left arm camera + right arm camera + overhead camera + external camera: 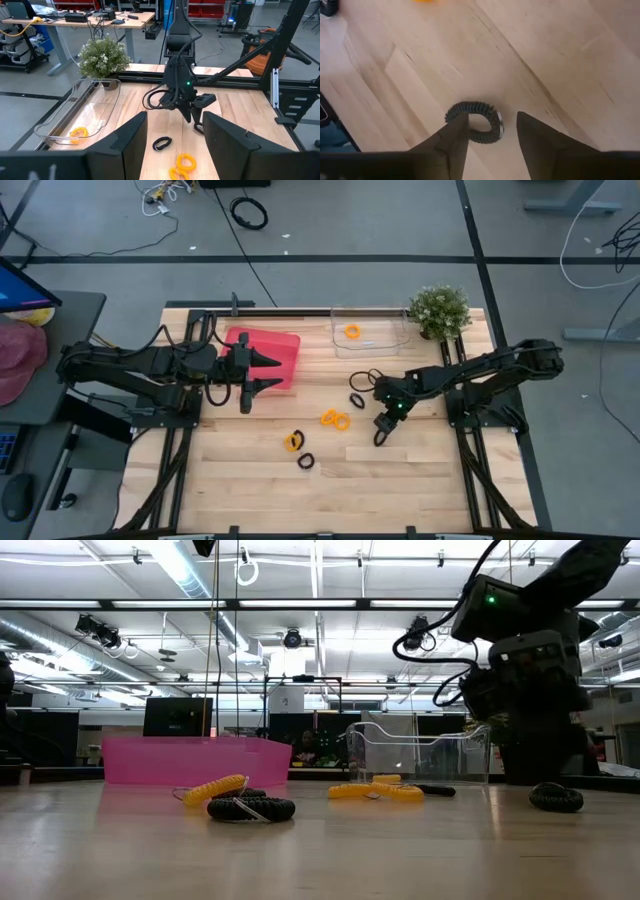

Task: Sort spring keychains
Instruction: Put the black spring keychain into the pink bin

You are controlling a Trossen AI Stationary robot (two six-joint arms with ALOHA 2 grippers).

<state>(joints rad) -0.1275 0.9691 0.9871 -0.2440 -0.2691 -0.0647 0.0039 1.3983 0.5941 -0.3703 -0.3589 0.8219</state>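
I have the right pincer (pixel 492 132) low over the tabletop (pixel 400 480), fingers spread and gripping nothing. In its wrist view a black spring keychain (pixel 475 122) lies flat on the wood just ahead of the fingertips, partly under one finger (pixel 452 140). It is a tight dark coiled cord bent into a loop, with a small metal ring at one end. The loop is slightly oval; I cannot tell its long axis with confidence, because the finger hides part of it.

From above, the right pincer (pixel 384 430) sits right of the table's middle, with that black coil at its tip. A second black keychain (pixel 357 399) lies near, toward the back edge. A pair of orange spring keychains (pixel 335 420) lies touching each other to the pincer's left, between it and the table's centre. Further left lie a single orange keychain (pixel 292 442) and, just beside it toward the front edge, a third black keychain (pixel 306 461).

One orange coil (pixel 352 332) lies inside the clear plastic tray (pixel 400 345) at the back of the tabletop, beside a small potted plant (pixel 440 310). A pink bin (pixel 285 355) stands at the back left.

The left pincer (pixel 268 373) hovers at the pink bin's edge, fingers apart and empty, well away from the loose keychains.

In the low view the orange coils (pixel 375 792) lie flat, stretched sideways across the picture, except the left one, which is tilted, propped on a black coil.
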